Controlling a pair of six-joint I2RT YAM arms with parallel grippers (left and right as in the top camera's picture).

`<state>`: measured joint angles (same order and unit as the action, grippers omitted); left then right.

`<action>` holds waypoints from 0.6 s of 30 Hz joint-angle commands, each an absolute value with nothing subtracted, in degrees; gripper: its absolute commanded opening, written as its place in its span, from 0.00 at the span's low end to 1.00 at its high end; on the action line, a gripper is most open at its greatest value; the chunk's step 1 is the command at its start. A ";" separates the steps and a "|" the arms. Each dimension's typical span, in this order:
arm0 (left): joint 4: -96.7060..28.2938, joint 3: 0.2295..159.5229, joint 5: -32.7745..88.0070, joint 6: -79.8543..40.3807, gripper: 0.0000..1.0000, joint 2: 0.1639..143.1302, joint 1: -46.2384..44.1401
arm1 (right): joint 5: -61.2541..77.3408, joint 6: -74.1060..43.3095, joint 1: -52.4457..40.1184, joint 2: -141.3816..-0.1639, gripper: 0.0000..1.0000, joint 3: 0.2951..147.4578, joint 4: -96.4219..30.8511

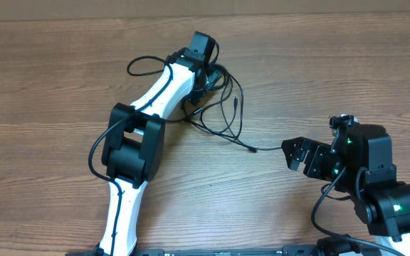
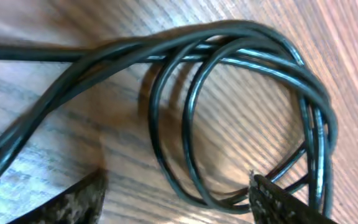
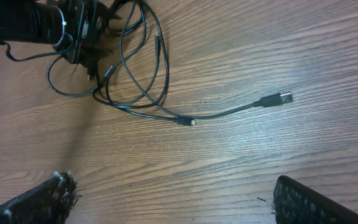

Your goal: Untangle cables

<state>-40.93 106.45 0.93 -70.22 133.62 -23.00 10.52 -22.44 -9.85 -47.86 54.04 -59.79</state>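
Wood table [image 1: 55, 85], one tangle of cables [image 2: 229, 30] upper frame, my left gripper [image 2: 176, 208] gaping around it; right gripper [image 3: 173, 202] wide open too.

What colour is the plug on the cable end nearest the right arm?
The plug is black with a silvery tip, clearest in the right wrist view.

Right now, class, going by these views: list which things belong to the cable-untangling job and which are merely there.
Belong to the job:
- cables
- silvery plug
- left pincer, open at the tangle
- right pincer, open, touching no cable

Merely there:
- wooden table
- thick wire fixed to the arm
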 commanded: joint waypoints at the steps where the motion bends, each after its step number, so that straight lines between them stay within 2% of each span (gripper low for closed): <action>1: -43.90 107.02 -5.85 -70.74 0.72 134.63 -23.70 | 11.20 -22.26 -9.91 -47.70 1.00 54.43 -59.77; 5: -45.91 107.02 -7.07 -70.72 0.74 134.63 -23.70 | 11.64 -22.26 -9.91 -47.70 1.00 54.43 -59.77; 8: -45.87 107.02 -7.90 -70.74 0.79 134.63 -23.70 | 12.10 -22.20 -9.91 -47.70 1.00 54.43 -59.79; 9: -45.84 107.02 -7.92 -70.74 0.82 134.63 -23.70 | 12.40 -22.04 -9.91 -47.70 1.00 54.43 -59.77; 10: -45.87 107.02 -7.90 -70.74 0.93 134.63 -23.70 | 13.21 -22.06 -9.91 -47.70 1.00 54.43 -59.81; 11: -45.87 107.02 -7.90 -70.70 0.95 134.63 -23.73 | 13.37 -22.04 -9.91 -47.70 1.00 54.43 -59.88; 18: -48.34 107.02 -10.31 -65.12 1.00 134.69 -23.83 | 13.34 -22.02 -9.91 -47.70 1.00 54.43 -59.94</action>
